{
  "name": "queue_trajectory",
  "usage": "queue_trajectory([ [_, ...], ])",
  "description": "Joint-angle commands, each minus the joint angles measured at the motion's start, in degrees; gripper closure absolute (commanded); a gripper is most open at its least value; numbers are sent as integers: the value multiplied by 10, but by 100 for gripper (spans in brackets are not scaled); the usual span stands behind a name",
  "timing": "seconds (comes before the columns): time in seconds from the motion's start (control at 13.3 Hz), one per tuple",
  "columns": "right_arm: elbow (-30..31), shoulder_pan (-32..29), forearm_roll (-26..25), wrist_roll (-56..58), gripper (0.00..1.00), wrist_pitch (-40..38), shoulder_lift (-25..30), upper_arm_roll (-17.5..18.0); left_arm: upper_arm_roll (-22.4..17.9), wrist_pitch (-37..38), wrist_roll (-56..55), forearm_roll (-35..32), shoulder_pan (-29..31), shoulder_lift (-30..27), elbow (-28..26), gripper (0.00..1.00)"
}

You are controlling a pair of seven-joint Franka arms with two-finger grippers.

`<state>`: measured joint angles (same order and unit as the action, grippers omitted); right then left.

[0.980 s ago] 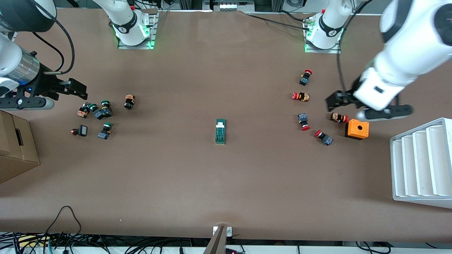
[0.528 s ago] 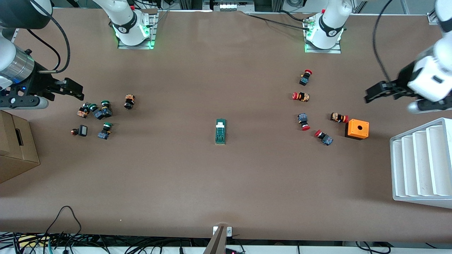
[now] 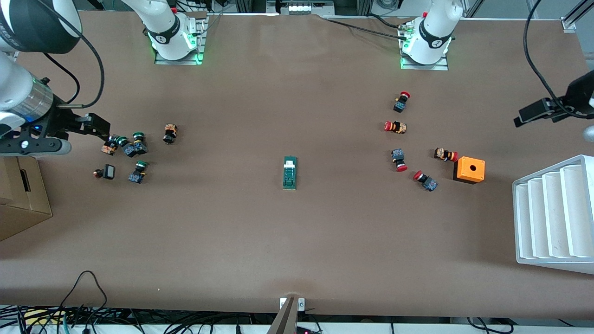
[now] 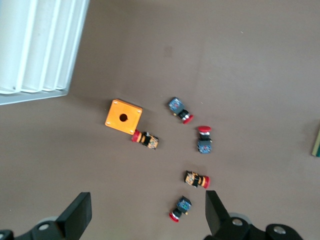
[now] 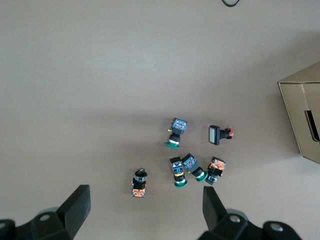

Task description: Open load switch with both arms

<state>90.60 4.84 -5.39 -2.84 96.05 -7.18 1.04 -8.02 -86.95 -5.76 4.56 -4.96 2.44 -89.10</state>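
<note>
The load switch [image 3: 290,172] is a slim dark-green block with a white piece at one end. It lies alone at the middle of the table, and only its edge [image 4: 317,143] shows in the left wrist view. My left gripper [image 3: 526,115] hangs open and holds nothing, over the left arm's end of the table; in its wrist view, the left gripper [image 4: 147,215] has the red-capped buttons below it. My right gripper [image 3: 100,125] is also open and holds nothing, over the right arm's end of the table beside the green-capped buttons. Its own view shows the right gripper [image 5: 146,207] with wide jaws. Both stand well away from the switch.
Several red-capped push buttons [image 3: 396,126] and an orange box with a hole [image 3: 469,170] lie toward the left arm's end. A white ribbed rack [image 3: 552,213] stands at that end. Several green-capped buttons [image 3: 134,147] and a cardboard box [image 3: 21,195] are at the right arm's end.
My left gripper has swung from over the orange box and red buttons outward toward its end of the table. The right gripper has barely shifted. The switch has not moved.
</note>
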Motion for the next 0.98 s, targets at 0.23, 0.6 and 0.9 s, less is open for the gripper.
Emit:
queue_trajectory([
  [0.23, -14, -1, -5, -1, 1, -6, -4, 1, 34, 24, -1, -2, 49, -10, 16, 0],
  [0.6, -15, 1, -2, -1, 1, -7, -3, 1, 35, 27, -1, -10, 41, -11, 19, 0],
  [0.9, -15, 2, -2, -1, 1, -10, -1, 2, 49, 29, 7, -22, 44, -11, 34, 0],
])
